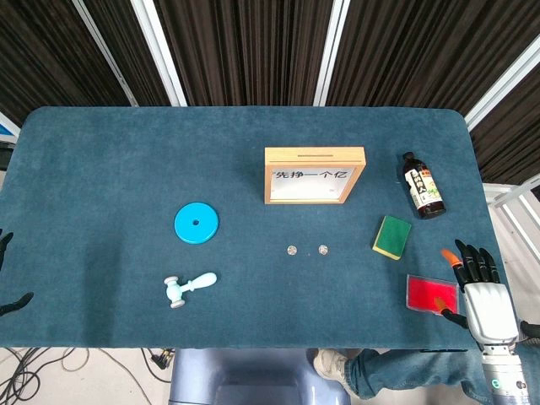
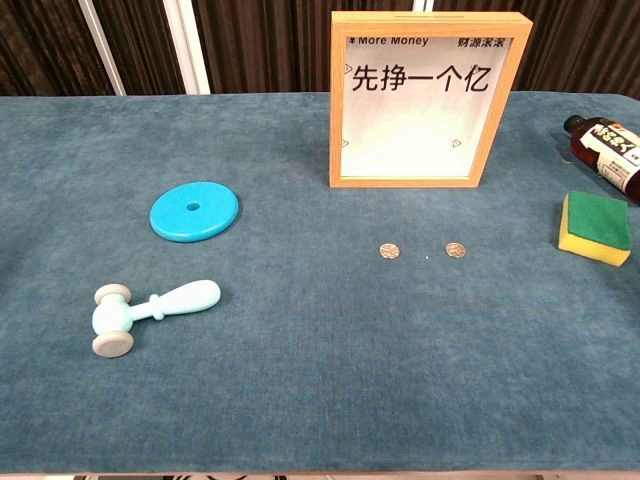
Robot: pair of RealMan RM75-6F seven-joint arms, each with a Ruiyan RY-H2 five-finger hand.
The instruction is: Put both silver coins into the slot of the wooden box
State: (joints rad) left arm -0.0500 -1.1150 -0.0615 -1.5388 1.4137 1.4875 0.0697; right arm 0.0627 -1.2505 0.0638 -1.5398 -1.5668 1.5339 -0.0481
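Observation:
Two silver coins lie flat on the blue cloth in front of the box: one coin (image 1: 292, 250) (image 2: 389, 251) to the left and the other coin (image 1: 323, 249) (image 2: 456, 250) to its right. The wooden box (image 1: 315, 175) (image 2: 429, 98) stands upright behind them, with its slot (image 1: 315, 154) along the top edge. My right hand (image 1: 479, 291) hovers at the table's near right corner, fingers spread, holding nothing, far from the coins. Only dark fingertips of my left hand (image 1: 7, 274) show at the left edge of the head view.
A blue disc (image 1: 196, 223) (image 2: 194, 210) and a pale toy hammer (image 1: 189, 288) (image 2: 150, 310) lie on the left. At the right are a green-yellow sponge (image 1: 392, 237) (image 2: 594, 227), a dark sauce bottle (image 1: 422, 186) (image 2: 607, 148) lying down, and a red card (image 1: 431, 294) beside my right hand.

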